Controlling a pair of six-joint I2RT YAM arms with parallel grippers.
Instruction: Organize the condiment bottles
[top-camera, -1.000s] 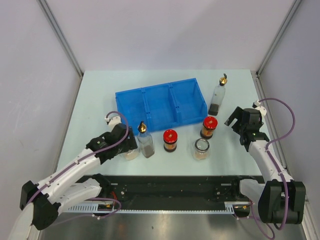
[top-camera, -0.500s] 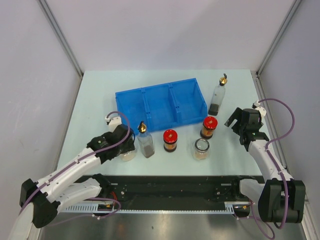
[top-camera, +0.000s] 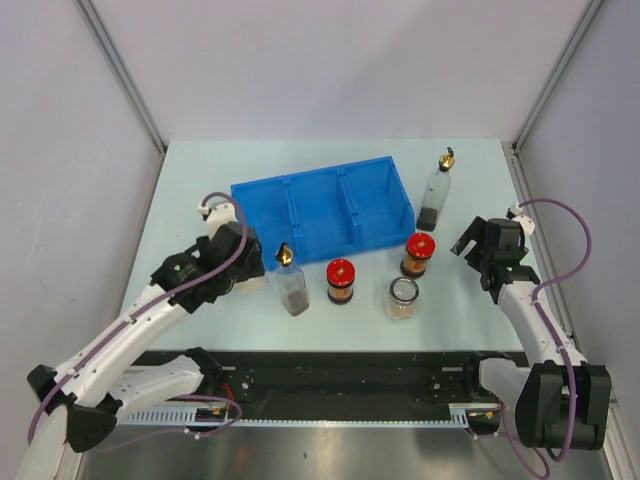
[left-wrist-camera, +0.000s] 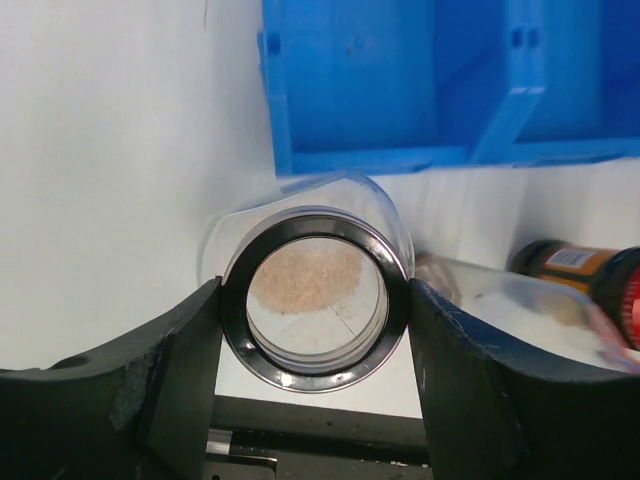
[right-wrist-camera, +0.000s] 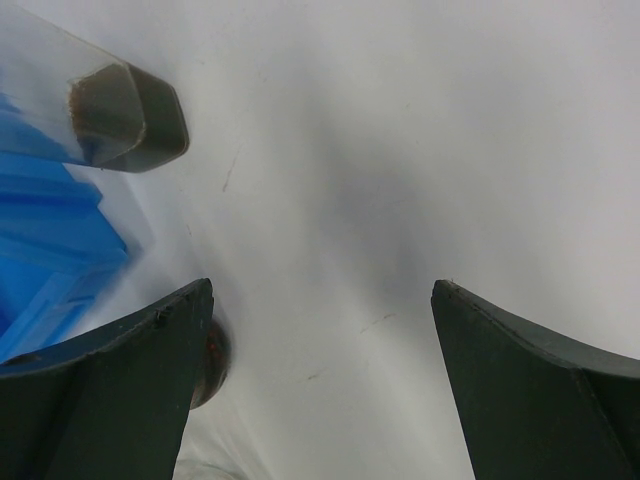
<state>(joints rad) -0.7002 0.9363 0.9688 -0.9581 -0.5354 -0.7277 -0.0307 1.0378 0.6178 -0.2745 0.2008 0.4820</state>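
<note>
The short clear tan-filled jar (left-wrist-camera: 315, 300) is clasped at its black rim by the left gripper (left-wrist-camera: 315, 345). It has been carried away from the tall clear gold-spouted bottle (top-camera: 292, 288) towards the near left corner of the blue three-compartment plastic tray (top-camera: 315, 215). The right gripper (top-camera: 478, 247) is kept spread wide over the pale table (top-camera: 190, 180).

The left arm (top-camera: 140, 325) stretches forward; the left gripper (top-camera: 243, 278) clamps a jar (left-wrist-camera: 314, 300) between both fingers. The right gripper (right-wrist-camera: 322, 290) stands wide open.

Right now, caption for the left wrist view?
Left gripper clamps a tan-filled jar near the blue tray.
</note>
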